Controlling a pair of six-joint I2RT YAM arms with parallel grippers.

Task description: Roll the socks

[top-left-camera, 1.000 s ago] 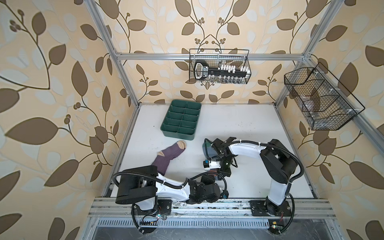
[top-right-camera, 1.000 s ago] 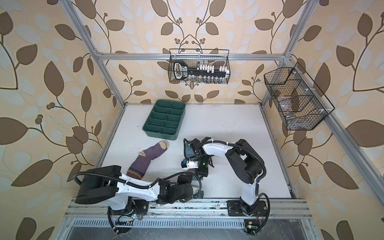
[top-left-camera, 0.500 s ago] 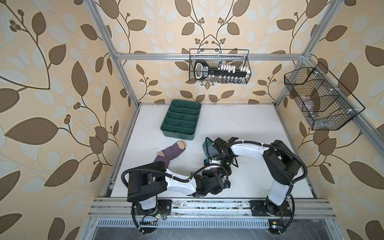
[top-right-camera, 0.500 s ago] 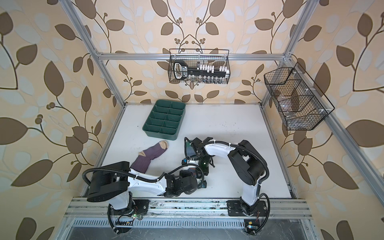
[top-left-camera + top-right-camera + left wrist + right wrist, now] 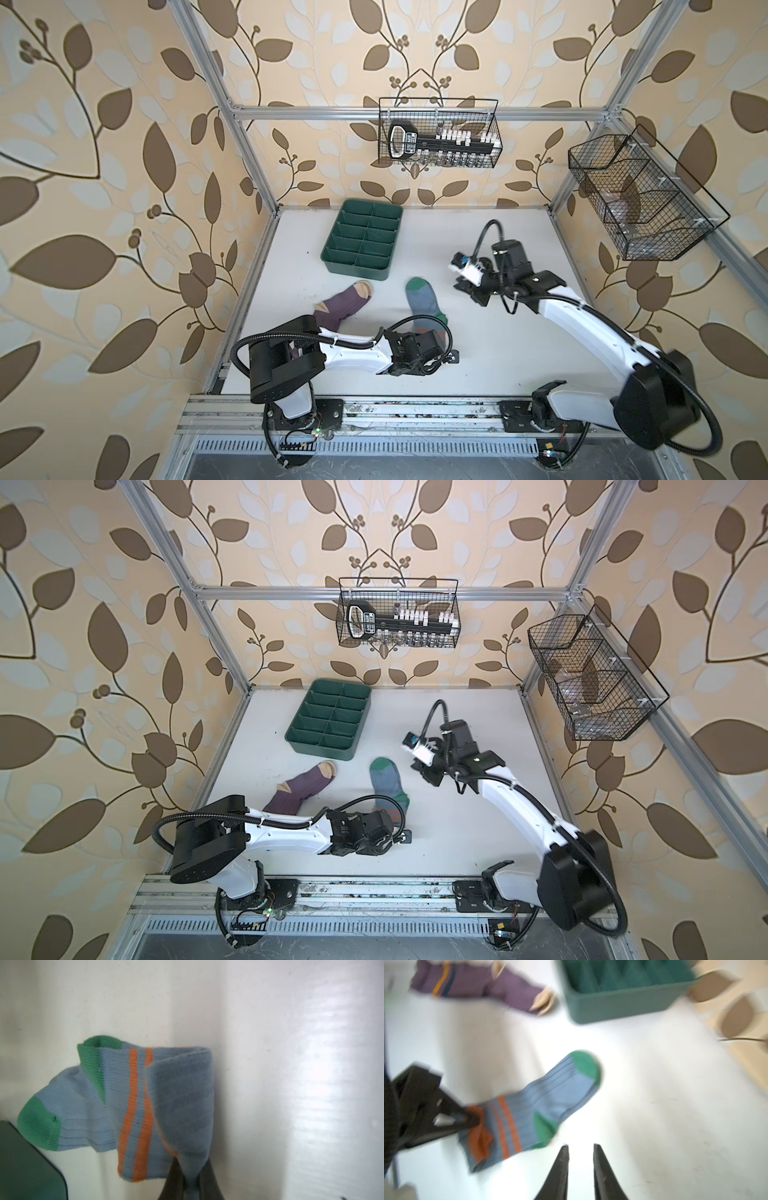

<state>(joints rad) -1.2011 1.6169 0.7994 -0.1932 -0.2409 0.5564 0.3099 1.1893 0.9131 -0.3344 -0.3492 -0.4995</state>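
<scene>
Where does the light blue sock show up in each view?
Both top views: light blue sock mid-table, right of the purple sock.
Left wrist: mid-frame, cuff end pinched by the left gripper.
Right wrist: mid-frame, blurred.
Shared landmark: green tray.

Purple sock (image 5: 338, 309): cuff end hidden beneath left arm (image 5: 353, 360). Right wrist view blurred throughout. Green tray (image 5: 25, 1167): only a corner inside left wrist frame.

Beige walls (image 5: 124, 174) with brown leaves — a white tabletop (image 5: 519, 365), glossy under bright light.
</scene>
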